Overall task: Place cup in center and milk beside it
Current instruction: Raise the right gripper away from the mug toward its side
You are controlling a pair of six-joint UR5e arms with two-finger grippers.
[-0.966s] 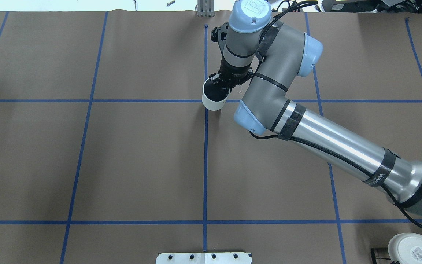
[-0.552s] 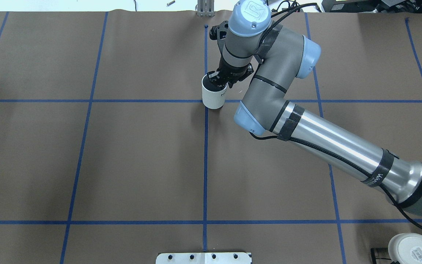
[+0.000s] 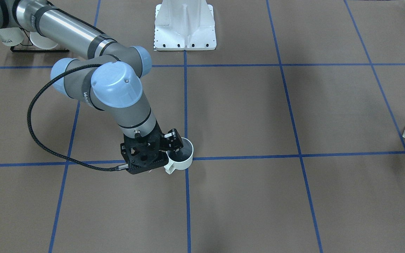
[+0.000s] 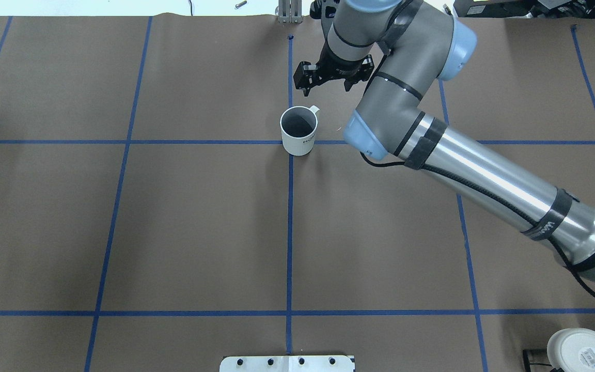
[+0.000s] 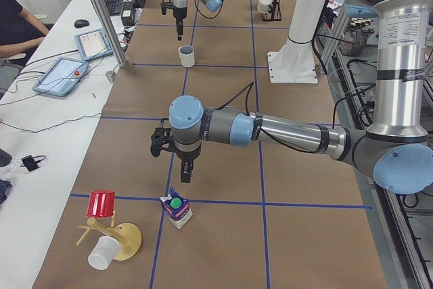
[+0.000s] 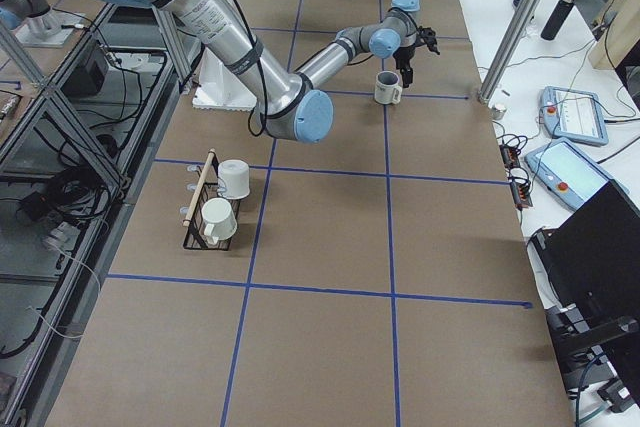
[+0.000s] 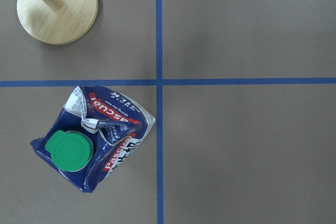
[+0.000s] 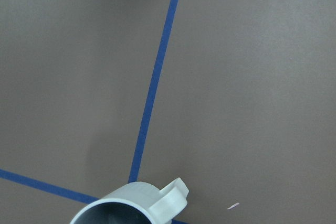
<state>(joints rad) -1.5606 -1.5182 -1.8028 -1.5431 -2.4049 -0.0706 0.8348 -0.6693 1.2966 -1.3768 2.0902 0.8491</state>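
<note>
Mug (image 4: 298, 132) stands upper-centre on the surface (image 4: 184, 232), right claw (image 4: 326, 91) released; milk carton (image 7: 92, 137) not yet placed; left claw (image 5: 186, 181) state untellable.

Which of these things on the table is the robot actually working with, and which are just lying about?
In the job: cup, standing at a crossing of blue lines; milk carton, at the robot's left end of the table.

Lying about: red cup and white cup at the wooden stand; white mugs on the black rack.
</note>
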